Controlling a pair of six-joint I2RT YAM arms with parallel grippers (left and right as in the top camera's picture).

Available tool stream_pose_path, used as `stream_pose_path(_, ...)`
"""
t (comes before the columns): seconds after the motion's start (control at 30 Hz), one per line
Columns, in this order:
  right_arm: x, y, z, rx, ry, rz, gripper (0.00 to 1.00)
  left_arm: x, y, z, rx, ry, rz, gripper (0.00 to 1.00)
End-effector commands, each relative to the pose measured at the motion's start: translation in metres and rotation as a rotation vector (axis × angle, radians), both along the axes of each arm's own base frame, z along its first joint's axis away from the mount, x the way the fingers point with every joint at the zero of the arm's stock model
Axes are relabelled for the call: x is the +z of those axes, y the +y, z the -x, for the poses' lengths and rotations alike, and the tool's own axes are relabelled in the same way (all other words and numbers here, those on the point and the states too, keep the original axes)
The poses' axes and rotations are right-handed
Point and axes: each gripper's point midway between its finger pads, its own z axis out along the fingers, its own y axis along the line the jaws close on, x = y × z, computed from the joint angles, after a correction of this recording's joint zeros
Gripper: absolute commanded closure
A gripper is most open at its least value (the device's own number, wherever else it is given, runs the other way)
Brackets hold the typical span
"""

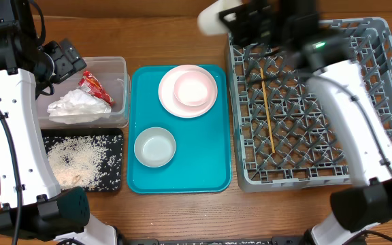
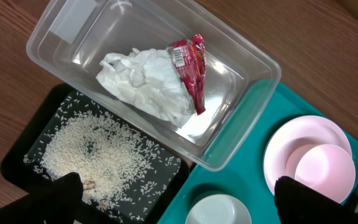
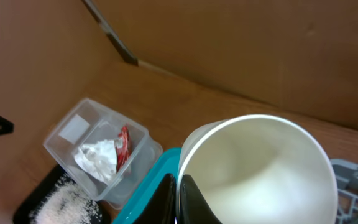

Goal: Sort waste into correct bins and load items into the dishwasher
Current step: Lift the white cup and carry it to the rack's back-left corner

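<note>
Left claw [image 2: 188, 194] hangs spread wide above the clear tub [image 2: 261, 70], which holds a crumpled napkin [image 2: 145, 84] and red wrapper [image 2: 190, 65]. Rice [image 2: 95, 152] covers the black tray [image 2: 23, 152]. 2 bowls [image 1: 155, 146], 1 on the pink plate [image 1: 167, 88], sit in the teal tray [image 1: 203, 153]. Right claw [image 3: 179, 199] pinches the white cup [image 3: 260, 168] aloft near the dish rack [image 1: 298, 180], where chopsticks [image 1: 267, 109] lie.

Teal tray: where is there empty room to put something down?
The biggest bare patch on the teal tray lies between the white bowl, the pink plate and the tray's edge by the dish rack. A small corner is bare beside the clear tub. The plate crowds the far end.
</note>
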Motion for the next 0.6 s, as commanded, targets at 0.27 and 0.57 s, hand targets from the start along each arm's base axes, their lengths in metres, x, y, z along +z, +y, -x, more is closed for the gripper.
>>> stream_pose_path(0.27,-0.018,-0.082,-0.030,0.257,0.043,-0.302,0.96,0.006,-0.001,0.001,-0.009,-0.016,-0.003,0.00)
stream_pose_path(0.57,-0.047,-0.120,-0.063,0.271,0.113,-0.446,0.96,0.006,-0.001,0.001,-0.009,-0.016,-0.003,0.00)
